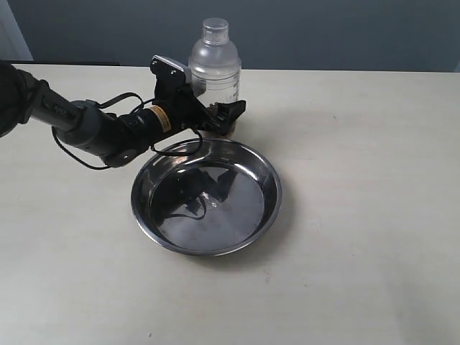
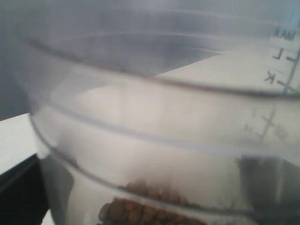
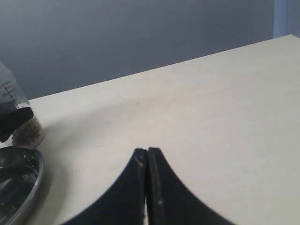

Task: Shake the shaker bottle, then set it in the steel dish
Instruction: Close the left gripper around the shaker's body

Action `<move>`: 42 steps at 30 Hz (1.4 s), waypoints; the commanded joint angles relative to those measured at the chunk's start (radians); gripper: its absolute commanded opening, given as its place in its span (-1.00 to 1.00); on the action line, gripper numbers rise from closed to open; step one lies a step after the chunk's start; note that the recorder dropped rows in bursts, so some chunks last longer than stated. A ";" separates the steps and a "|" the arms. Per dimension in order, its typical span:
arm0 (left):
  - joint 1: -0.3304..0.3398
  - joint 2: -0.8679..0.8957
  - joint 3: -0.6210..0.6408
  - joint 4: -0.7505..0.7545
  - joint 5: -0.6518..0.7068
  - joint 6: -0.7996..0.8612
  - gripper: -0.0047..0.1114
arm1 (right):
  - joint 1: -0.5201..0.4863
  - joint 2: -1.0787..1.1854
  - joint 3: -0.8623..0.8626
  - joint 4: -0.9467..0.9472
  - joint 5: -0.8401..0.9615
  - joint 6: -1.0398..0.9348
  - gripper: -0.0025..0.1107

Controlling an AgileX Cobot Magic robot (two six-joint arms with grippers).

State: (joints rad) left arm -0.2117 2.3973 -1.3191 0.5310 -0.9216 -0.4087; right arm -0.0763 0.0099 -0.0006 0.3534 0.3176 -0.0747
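The shaker bottle (image 1: 215, 68), clear plastic with a domed lid and small cap, stands upright on the table just behind the steel dish (image 1: 267, 183). My left gripper (image 1: 227, 115) reaches in from the left, and its black fingers sit on either side of the bottle's lower body, open around it. The left wrist view is filled by the bottle wall (image 2: 159, 140), with printed marks and brown granules (image 2: 140, 211) at its bottom. My right gripper (image 3: 148, 152) is shut with nothing in it, low over bare table to the right of the bottle (image 3: 9, 91) and the dish rim (image 3: 35, 180).
The pale tabletop (image 1: 359, 215) stretches to the right of and in front of the dish. A dark wall runs behind the table's far edge (image 1: 345, 70). The left arm and its cable (image 1: 86, 126) lie over the table's left side.
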 commanded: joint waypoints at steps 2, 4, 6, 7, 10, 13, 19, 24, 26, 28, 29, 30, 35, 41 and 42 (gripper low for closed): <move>0.005 0.006 -0.006 -0.008 -0.018 0.011 0.58 | -0.003 -0.005 0.001 -0.004 -0.011 -0.003 -0.97; 0.005 0.006 -0.006 0.015 -0.046 0.011 0.36 | -0.003 -0.005 0.001 -0.004 -0.011 -0.003 -0.97; 0.005 0.006 -0.006 0.030 -0.080 0.007 0.12 | -0.003 -0.005 0.001 -0.004 -0.011 -0.003 -0.97; 0.005 0.006 -0.006 0.036 -0.093 -0.004 0.03 | -0.003 -0.005 0.001 -0.004 -0.011 -0.003 -0.97; 0.003 0.006 -0.006 0.038 -0.105 -0.019 -0.05 | -0.003 -0.005 0.001 -0.004 -0.011 -0.003 -0.97; 0.003 0.006 -0.006 0.049 -0.100 -0.019 -0.05 | -0.003 -0.005 0.001 -0.004 -0.011 -0.003 -0.97; 0.003 0.006 -0.006 0.047 -0.088 -0.019 -0.05 | -0.003 -0.005 0.001 -0.004 -0.011 -0.003 -0.97; 0.003 0.006 -0.006 0.047 -0.088 -0.019 -0.05 | -0.003 -0.005 0.001 -0.004 -0.011 -0.003 -0.97; 0.003 0.006 -0.006 0.042 -0.088 -0.019 -0.05 | -0.003 -0.005 0.001 -0.004 -0.011 -0.003 -0.97; 0.003 0.006 -0.006 0.040 -0.088 -0.019 -0.05 | -0.003 -0.005 0.001 -0.004 -0.011 -0.003 -0.97; 0.003 0.006 -0.006 0.041 -0.088 -0.019 -0.08 | -0.003 -0.005 0.001 -0.004 -0.011 -0.003 -0.97; 0.003 0.006 -0.006 0.041 -0.088 -0.021 -0.14 | -0.003 -0.005 0.001 -0.004 -0.011 -0.003 -0.97; -0.004 0.006 -0.006 0.076 -0.092 -0.037 -0.78 | -0.003 -0.005 0.001 -0.004 -0.011 -0.003 -0.97; -0.004 0.003 -0.006 0.032 -0.053 -0.044 -0.91 | -0.003 -0.005 0.001 0.005 -0.011 -0.003 -0.97; -0.004 0.001 -0.006 0.007 -0.042 -0.051 -0.91 | -0.003 -0.005 0.001 0.005 -0.011 -0.003 -0.97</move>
State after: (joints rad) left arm -0.2114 2.4084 -1.3191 0.5933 -0.9785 -0.4388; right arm -0.0763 0.0099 -0.0006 0.3534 0.3176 -0.0747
